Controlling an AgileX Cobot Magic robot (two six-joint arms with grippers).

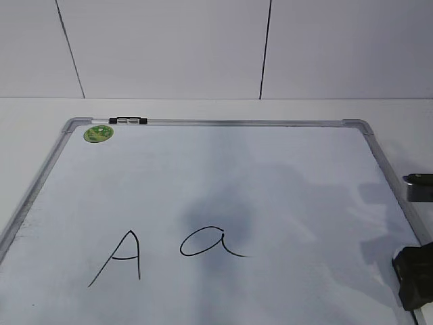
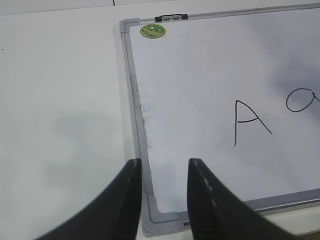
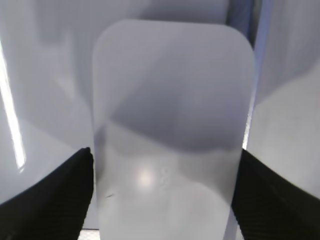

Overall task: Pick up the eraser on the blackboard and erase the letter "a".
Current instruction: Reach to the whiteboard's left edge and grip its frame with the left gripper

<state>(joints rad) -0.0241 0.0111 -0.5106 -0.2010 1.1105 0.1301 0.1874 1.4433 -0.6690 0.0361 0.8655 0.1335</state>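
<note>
My right gripper (image 3: 165, 165) brackets the white rounded plastic eraser (image 3: 170, 125), grip unconfirmed; left gripper (image 2: 162, 190) idles open; the thin black cursive letter "a" (image 1: 213, 242), lower centre, remains unerased.

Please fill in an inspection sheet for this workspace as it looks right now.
Surface: white table, bare where visible.
Job's things: blackboard lies flat; "a" unerased, right of a capital "A"; eraser sits between the right fingers.
Clutter: green sticker and a small clip at the board's top-left.
Grippers: left gripper open, empty, over the board's corner; right gripper flanks the eraser, closure unclear.
Cables: nothing seen.
Surroundings: white panelled wall behind.
</note>
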